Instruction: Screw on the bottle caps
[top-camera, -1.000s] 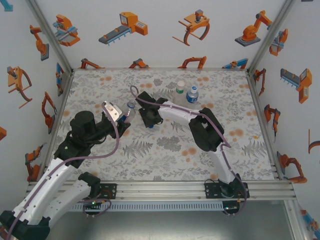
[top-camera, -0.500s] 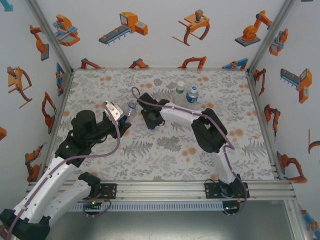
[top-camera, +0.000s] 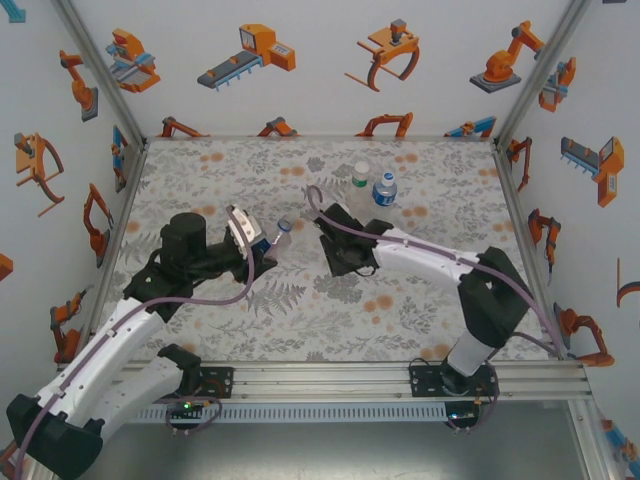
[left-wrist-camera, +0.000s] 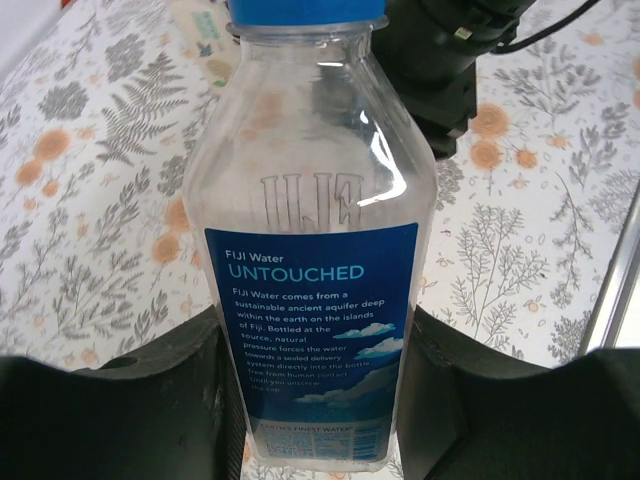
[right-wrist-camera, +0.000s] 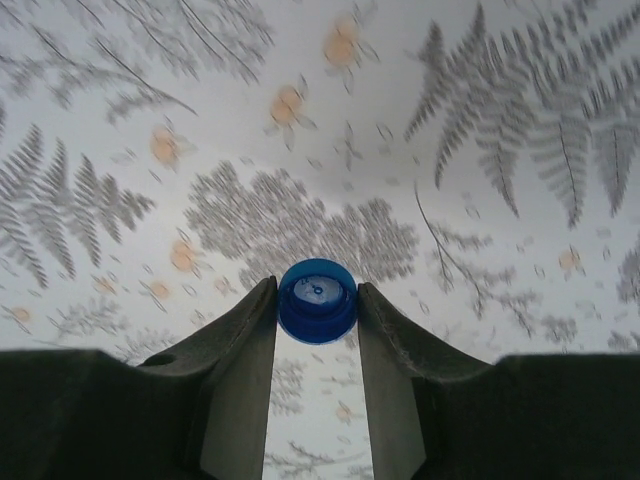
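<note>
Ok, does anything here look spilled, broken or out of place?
Nothing looks spilled or damaged. One bottle is held tilted in the left gripper, while the other two bottles stand upright at the back. A blue cap is pinched in the right gripper, apart from it.

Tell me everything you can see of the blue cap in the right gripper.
The blue cap is small, round, glossy blue plastic, with a pale glint at its centre; its open side seems to face the wrist camera. The right gripper pinches it by the rim, one finger on each side. It is on no bottle; the floral table cover lies blurred behind it.
</note>
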